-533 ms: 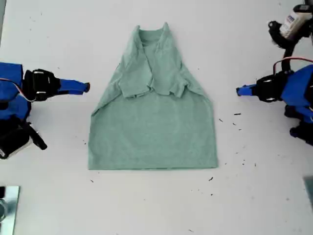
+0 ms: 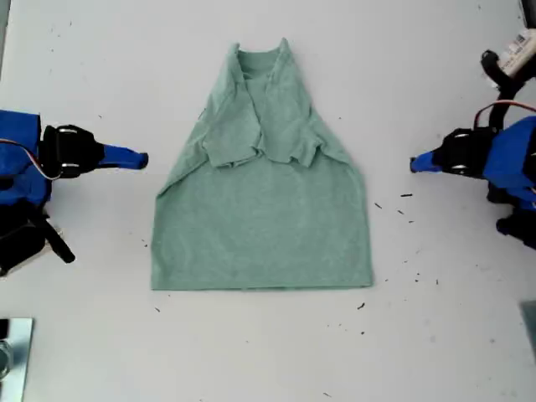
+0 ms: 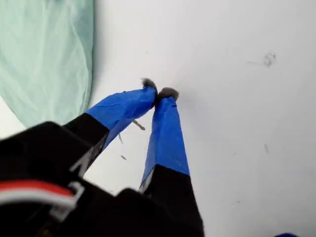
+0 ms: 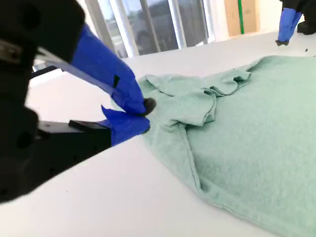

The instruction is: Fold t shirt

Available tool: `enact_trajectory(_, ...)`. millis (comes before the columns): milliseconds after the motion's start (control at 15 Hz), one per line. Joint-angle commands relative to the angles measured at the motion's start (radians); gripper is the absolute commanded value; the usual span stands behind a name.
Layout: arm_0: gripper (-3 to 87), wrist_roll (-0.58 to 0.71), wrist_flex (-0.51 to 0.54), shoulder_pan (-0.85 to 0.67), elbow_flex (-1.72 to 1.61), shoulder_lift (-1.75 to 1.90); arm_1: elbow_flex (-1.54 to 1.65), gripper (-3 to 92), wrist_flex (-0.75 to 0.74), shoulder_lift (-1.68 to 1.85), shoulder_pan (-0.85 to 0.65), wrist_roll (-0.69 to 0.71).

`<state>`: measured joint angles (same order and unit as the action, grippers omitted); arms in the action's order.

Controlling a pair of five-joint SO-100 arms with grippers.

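The pale green t shirt lies flat in the middle of the white table, collar at the far end, both sleeves folded in over the chest and the hem nearest the camera. My first gripper is at the exterior view's right, shut and empty, a short gap from the shirt's edge. Its wrist view shows the blue fingertips pressed together over bare table, with the t shirt off to one side. My second gripper is at the exterior view's left, also shut and empty. It hovers just short of the t shirt.
Small black specks dot the table near my first gripper. A metal piece sits at the exterior view's lower left corner. A white labelled part with black cabling hangs at the upper right. Bare white table surrounds the shirt.
Both grippers have drawn back slightly from the shirt, each toward its own side of the exterior view. The shirt has not moved.
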<state>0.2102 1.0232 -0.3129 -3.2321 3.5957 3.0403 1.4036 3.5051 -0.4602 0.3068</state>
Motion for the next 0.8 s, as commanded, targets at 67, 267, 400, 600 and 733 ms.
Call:
enact_trajectory(67, -0.1, 0.000, 0.003, 0.014, -0.012, 0.008, -0.121, 2.2, 0.017, -0.002, 0.061, -0.072)
enact_trajectory(267, -0.1, 0.002, 0.002, 0.017, -0.014, 0.008, -0.606, 2.2, 0.121, -0.502, 0.149, -0.098)
enact_trajectory(400, -0.1, 0.006, 0.002, 0.015, -0.014, 0.008, -0.894, 2.2, 0.221, -0.735, 0.256, -0.140)
enact_trajectory(600, -0.1, 0.006, 0.002, 0.017, -0.015, 0.006, -1.266, 25.9, 0.327, -1.072, 0.545, -0.305)
enact_trajectory(733, -0.1, 0.006, 0.000, 0.014, -0.015, 0.006, -1.436, 31.3, 0.333, -1.253, 0.641, -0.345)
